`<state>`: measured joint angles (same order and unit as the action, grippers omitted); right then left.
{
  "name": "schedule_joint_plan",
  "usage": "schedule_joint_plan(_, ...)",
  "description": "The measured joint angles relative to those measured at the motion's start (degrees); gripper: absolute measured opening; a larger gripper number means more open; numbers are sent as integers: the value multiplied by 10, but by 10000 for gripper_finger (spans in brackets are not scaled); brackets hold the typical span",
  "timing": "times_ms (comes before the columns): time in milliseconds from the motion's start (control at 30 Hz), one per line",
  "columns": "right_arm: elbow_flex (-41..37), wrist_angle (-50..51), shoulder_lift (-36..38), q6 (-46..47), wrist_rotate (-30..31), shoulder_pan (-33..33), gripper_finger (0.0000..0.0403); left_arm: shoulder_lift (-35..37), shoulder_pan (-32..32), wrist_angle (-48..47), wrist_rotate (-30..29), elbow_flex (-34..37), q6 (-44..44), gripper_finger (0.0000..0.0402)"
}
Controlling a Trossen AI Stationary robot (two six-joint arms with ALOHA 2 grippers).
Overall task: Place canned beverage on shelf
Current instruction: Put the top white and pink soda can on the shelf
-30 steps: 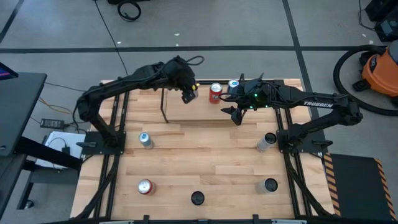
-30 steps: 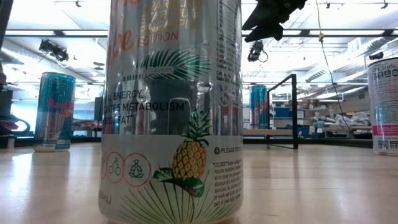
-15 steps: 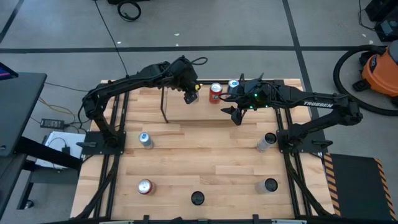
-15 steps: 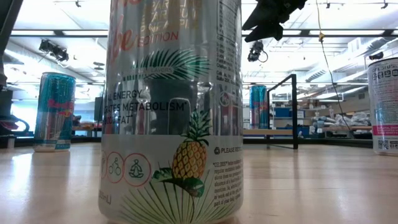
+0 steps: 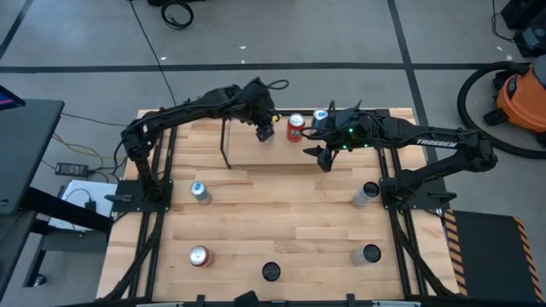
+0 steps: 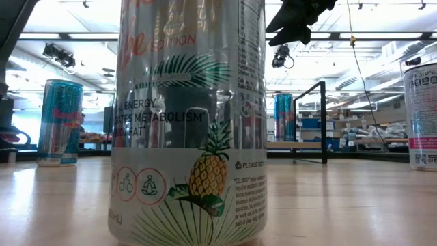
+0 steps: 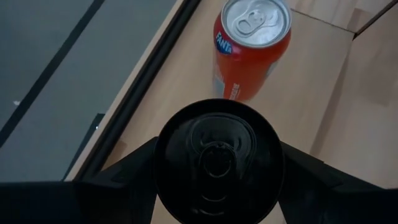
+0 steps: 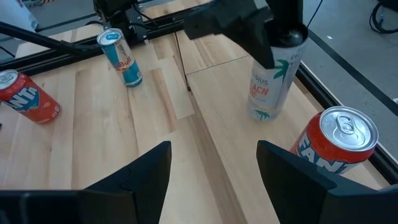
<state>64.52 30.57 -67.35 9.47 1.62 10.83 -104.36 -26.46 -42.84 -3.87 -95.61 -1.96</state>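
A white canned beverage with a black top stands upright over the shelf, a light wood board framed by thin black rods at the table's far middle. My left gripper is shut on it. Just to its right on the board stands a red Fanta can, and beyond that a blue can. My right gripper hangs open over the shelf's right part, with nothing between its fingers. In the low view a big can in front hides the left gripper. My left gripper pinches the can's upper wall, just under the black rim, between its two fingers. The fingers slant down at it from the table's left side. The can stays upright, its bottom right at the board; whether it rests there I cannot tell.
Several more cans stand on the table: a silver-blue one at the left, a red one near left, a black-topped one at the near edge, and two at the right. A black shelf post stands left of the held can.
My left gripper has carried the can toward the table's right, closer to the red Fanta can, and has sunk toward the shelf board. The can has stayed upright in the shut fingers.
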Motion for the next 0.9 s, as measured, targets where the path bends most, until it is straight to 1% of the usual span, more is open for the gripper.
schedule_joint_plan(200, 0, 2, 0, 0, -2, 0, 247, -13, 1, 8, 9, 0, 1, 257)
schedule_joint_plan(467, 0, 4, 0, 0, -3, -4, 247, -13, -6, 9, 10, 0, -2, 258)
schedule_joint_plan(800, 0, 4, 0, 0, -3, -4, 247, -14, -18, 6, 10, 0, -5, 293)
schedule_joint_plan(900, 0, 4, 0, 0, -3, -4, 247, -14, -17, 6, 23, 0, -20, 297)
